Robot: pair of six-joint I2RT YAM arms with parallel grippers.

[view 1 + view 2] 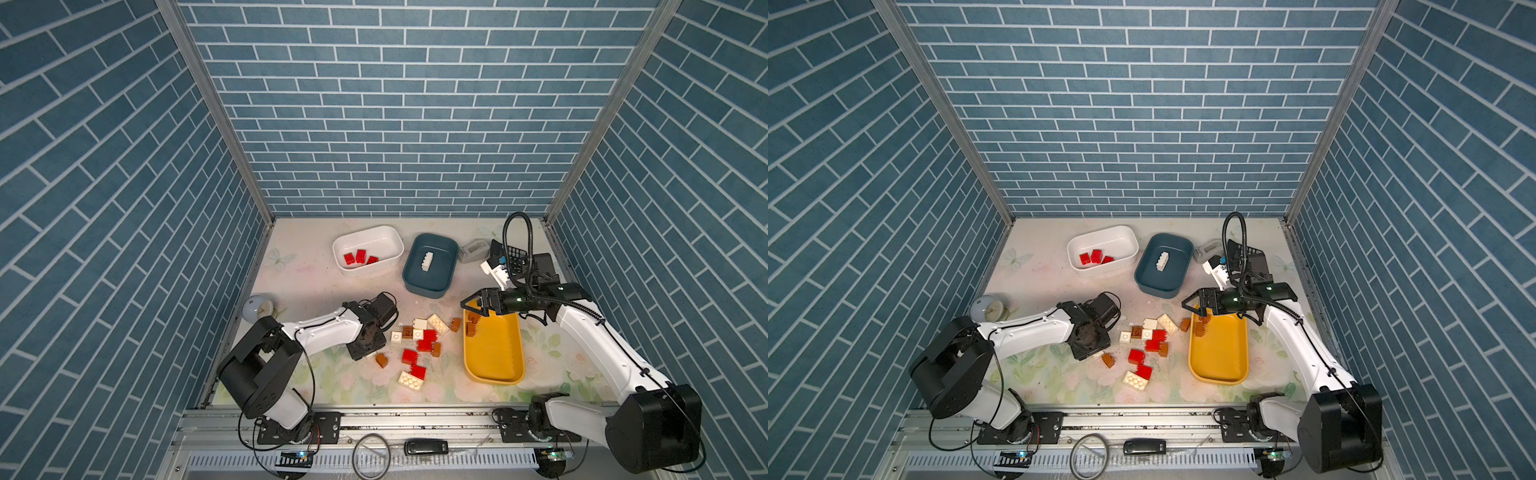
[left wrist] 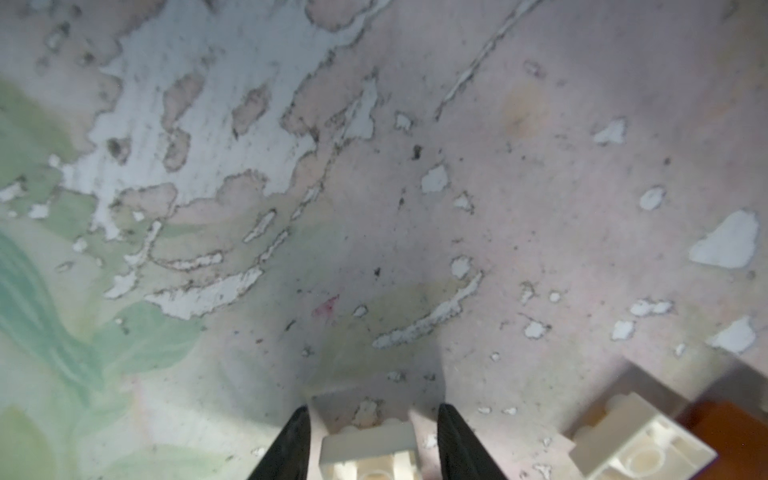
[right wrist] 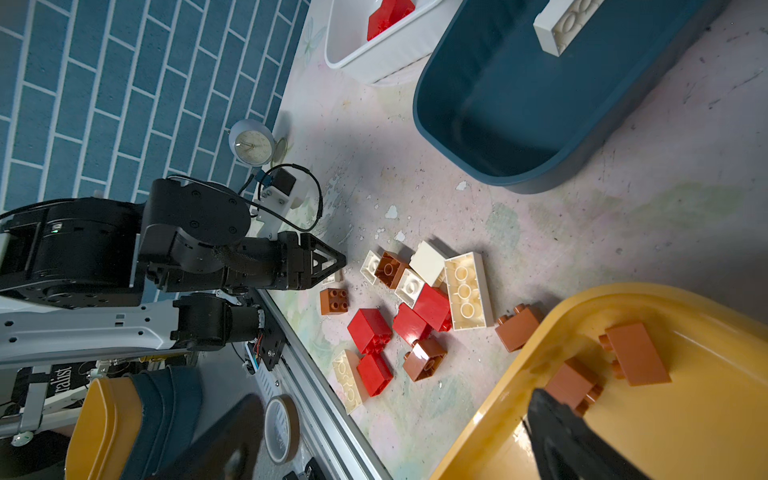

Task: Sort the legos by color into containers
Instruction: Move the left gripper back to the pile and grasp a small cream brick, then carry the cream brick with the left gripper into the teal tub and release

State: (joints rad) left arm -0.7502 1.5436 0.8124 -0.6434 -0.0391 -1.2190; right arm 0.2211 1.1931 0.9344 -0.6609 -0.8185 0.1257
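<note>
Several red, brown and cream legos [image 1: 419,340] lie loose in the middle of the table. The white tub [image 1: 376,243] holds three red ones, the teal tub [image 1: 428,284] one cream oblong [image 1: 427,262], and the yellow tub [image 1: 494,353] two brown ones [image 3: 636,353]. My left gripper [image 2: 374,409] points down at the pile's left edge. Its fingers [image 2: 297,444] stand on either side of a cream brick [image 2: 368,451], with a narrow gap on each side. My right gripper [image 1: 468,308] hangs wide open and empty over the yellow tub's far corner.
A small clock [image 1: 259,307] stands by the left wall. A grey tape dispenser [image 1: 473,251] and a black calculator [image 1: 515,257] sit at the back right, behind my right arm. A lone brown brick [image 1: 382,360] lies next to my left wrist. The metal rail [image 1: 395,419] bounds the front.
</note>
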